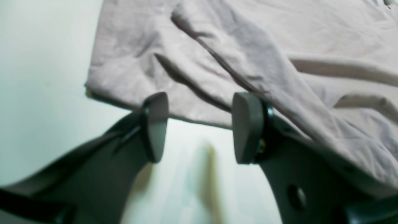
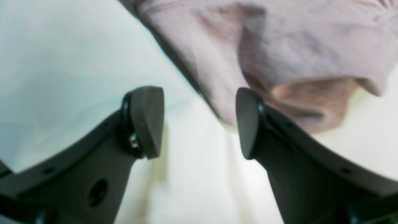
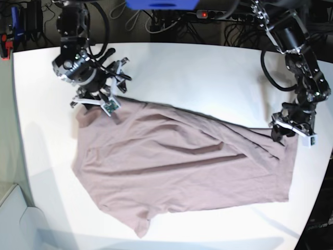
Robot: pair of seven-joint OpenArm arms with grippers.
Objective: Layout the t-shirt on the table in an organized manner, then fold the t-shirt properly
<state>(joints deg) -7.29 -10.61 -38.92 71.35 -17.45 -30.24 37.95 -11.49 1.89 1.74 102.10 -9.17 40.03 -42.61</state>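
The mauve-pink t-shirt (image 3: 182, 161) lies spread and wrinkled across the white table (image 3: 208, 78), with long creases running through its middle. My right gripper (image 3: 96, 104) hovers at the shirt's far left corner. In the right wrist view its jaws (image 2: 197, 123) stand open over bare table, with a rolled hem of the t-shirt (image 2: 279, 62) just past the fingertips. My left gripper (image 3: 286, 133) sits at the shirt's right edge. In the left wrist view it (image 1: 200, 127) is open with nothing between the pads, and the t-shirt (image 1: 217, 56) has its edge at the tips.
Cables and dark equipment (image 3: 171, 15) crowd the space behind the table's far edge. The table's curved right edge (image 3: 325, 156) runs close to my left arm. A pale box corner (image 3: 15, 219) shows at the lower left, off the table.
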